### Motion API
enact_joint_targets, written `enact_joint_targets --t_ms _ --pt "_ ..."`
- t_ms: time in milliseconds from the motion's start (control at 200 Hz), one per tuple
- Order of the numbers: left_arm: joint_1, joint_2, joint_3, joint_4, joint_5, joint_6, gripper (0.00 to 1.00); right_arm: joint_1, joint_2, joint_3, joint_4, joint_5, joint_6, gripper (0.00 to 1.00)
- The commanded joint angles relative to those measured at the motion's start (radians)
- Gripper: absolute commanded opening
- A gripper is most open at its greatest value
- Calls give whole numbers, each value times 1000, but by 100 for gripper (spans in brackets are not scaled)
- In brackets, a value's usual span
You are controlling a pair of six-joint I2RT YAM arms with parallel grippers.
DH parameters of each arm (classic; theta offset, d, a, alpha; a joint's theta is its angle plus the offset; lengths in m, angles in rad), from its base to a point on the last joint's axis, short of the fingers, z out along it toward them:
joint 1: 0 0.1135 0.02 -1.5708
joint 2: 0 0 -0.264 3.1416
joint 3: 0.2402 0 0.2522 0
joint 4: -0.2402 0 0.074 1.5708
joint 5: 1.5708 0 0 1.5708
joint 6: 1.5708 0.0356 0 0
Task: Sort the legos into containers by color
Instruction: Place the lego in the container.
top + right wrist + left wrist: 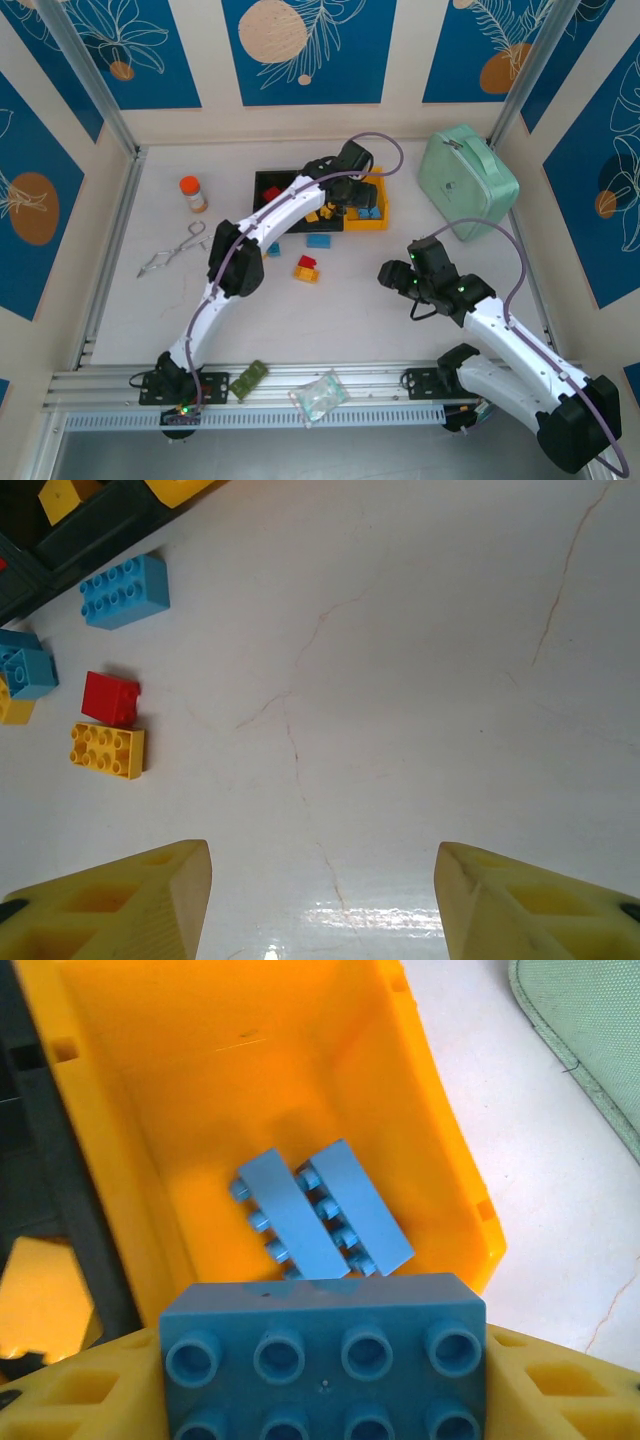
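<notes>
Blue rigid plastic, probably light and slick, the brick (325, 1330) sits clamped across its smooth side walls in my left hand (320, 1390) above the yellow bin (250, 1060).

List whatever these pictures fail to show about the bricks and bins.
- Top view: the left arm covers the black bins, hiding most of their contents.
- Left wrist view: the held blue brick is cut off by the bottom edge.
- Right wrist view: a yellow brick is cut off by the left edge.
</notes>
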Motion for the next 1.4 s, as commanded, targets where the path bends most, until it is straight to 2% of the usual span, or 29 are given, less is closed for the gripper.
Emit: enact_joint_targets --t_ms 0,180,295,470,710,815,940,1125,1396 --pt "-14 41 66 -33 39 17 58 -12 -16 -16 -9 -22 14 61" --pt "-16 86 108 -14 62 12 60 -28 -11 -13 -6 -33 5 61" --pt "-16 103 128 -23 58 11 68 -31 -11 -11 -7 -38 1 61" --pt "-20 86 127 -23 48 13 73 -33 -8 -17 7 -46 6 61" --pt "-31 29 116 -40 39 23 70 -31 -11 -12 1 -56 0 61" --pt "-38 -40 55 -31 53 27 69 -30 -13 -14 5 -61 -6 61" --pt "-46 -194 -157 47 51 40 69 -16 -8 -11 18 -64 -17 61" --pt "-46 -485 -588 206 25 34 70 30 54 16 53 -55 -37 62" --pt "-31 -861 -1133 387 25 -6 73 161 248 118 147 62 -65 74"
